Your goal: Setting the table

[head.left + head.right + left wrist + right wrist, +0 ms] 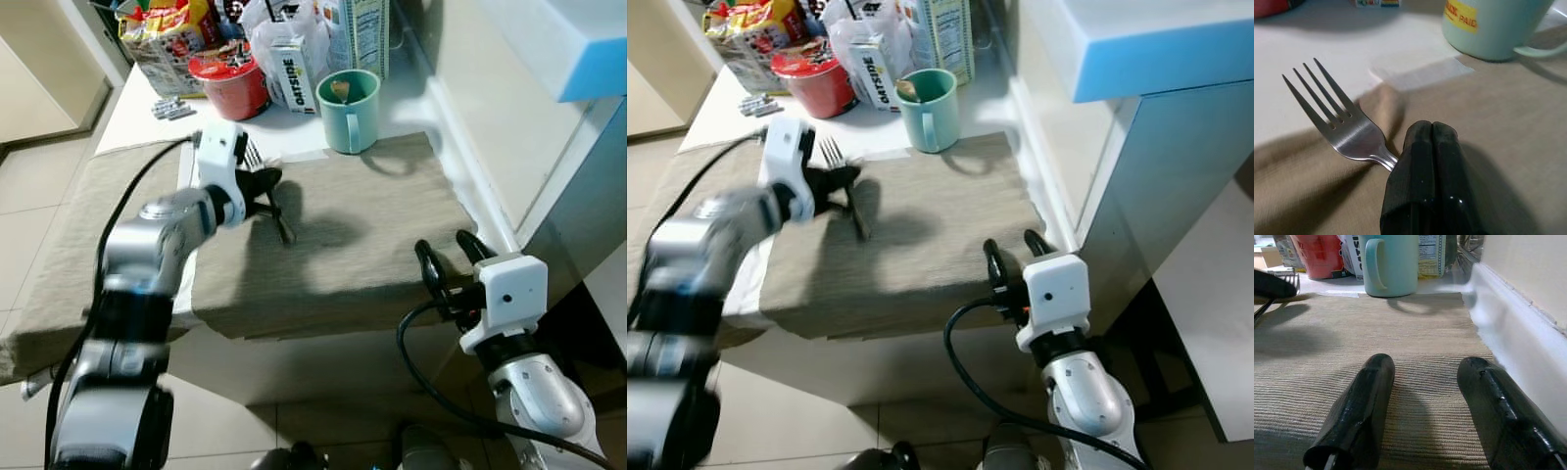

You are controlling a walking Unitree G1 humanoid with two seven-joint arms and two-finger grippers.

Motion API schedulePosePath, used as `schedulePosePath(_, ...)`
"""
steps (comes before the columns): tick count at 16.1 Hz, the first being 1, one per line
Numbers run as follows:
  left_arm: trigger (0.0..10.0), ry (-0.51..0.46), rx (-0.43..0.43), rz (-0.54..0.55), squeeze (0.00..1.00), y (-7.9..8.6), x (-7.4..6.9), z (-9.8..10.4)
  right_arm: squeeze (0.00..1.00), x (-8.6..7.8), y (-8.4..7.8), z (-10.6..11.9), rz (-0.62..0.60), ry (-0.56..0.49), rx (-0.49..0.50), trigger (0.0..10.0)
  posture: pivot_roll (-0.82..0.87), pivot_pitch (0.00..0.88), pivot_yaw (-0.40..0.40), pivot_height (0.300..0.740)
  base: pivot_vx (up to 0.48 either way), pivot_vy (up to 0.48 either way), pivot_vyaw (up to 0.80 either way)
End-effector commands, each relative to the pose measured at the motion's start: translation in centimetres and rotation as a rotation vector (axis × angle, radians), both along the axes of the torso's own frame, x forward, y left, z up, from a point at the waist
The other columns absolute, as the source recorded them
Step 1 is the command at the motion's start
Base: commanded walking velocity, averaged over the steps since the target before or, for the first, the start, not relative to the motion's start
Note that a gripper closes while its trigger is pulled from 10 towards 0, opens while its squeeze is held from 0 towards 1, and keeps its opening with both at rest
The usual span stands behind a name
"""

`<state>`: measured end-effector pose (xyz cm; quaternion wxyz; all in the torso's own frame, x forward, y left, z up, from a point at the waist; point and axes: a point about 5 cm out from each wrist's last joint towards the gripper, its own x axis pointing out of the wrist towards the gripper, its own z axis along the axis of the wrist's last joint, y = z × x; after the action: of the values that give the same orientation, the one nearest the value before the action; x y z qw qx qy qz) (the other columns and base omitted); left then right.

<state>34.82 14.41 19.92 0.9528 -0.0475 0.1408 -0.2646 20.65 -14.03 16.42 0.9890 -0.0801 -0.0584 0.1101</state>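
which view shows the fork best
The left wrist view: the fork is close and sharp, its four tines clear, its handle clamped in the left gripper. Both eye views show it small; the right wrist view catches its tines and part of its handle.

Even, fairly bright indoor light falls from above, casting soft shadows of the left arm and mug onto the cloth. The left arm blurs in the right eye view; the near fingers are out of focus.
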Motion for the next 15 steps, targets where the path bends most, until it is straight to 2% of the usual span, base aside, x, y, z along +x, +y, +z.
schedulePosePath(1, 10.0, 0.178, 0.024, -0.006, 0.0, 0.0, -1.7, -3.1, 0.0, -0.1, 0.6, -1.2, 0.027, 0.063, 0.006, 10.0, -0.18, 0.184, 0.204, 0.74, 0.0, 0.0, 0.0)
schedulePosePath(4, 10.0, 0.194, 0.016, 0.014, 0.0, 0.4, -3.6, -2.8, 0.0, 0.2, 0.7, -1.4, 0.034, 0.065, 0.005, 10.0, -0.16, 0.177, 0.198, 0.74, 0.0, 0.0, 0.0)
schedulePosePath(7, 10.0, 0.169, 0.014, 0.035, 0.0, 0.3, -5.5, -1.5, 0.0, 0.8, 0.9, -1.7, 0.056, 0.062, 0.001, 10.0, -0.13, 0.165, 0.186, 0.74, 0.0, 0.0, 0.0)
schedulePosePath(10, 10.0, 0.092, 0.058, 0.049, 0.0, 0.6, -5.3, -0.5, 0.0, 1.1, 1.1, -1.9, 0.06, 0.059, 0.002, 10.0, -0.12, 0.157, 0.184, 0.74, 0.0, 0.0, 0.0)
schedulePosePath(13, 10.0, -0.058, 0.106, 0.058, 0.0, 0.8, -4.3, 0.9, 0.0, 1.3, 1.1, -1.9, 0.055, 0.044, 0.001, 10.0, -0.13, 0.146, 0.187, 0.74, 0.0, 0.0, 0.0)
schedulePosePath(15, 10.0, -0.132, 0.085, 0.08, 0.0, 0.8, -3.9, 1.7, 0.0, 1.4, 1.0, -1.9, 0.044, 0.034, 0.002, 10.0, -0.13, 0.143, 0.184, 0.74, 0.0, 0.0, 0.0)
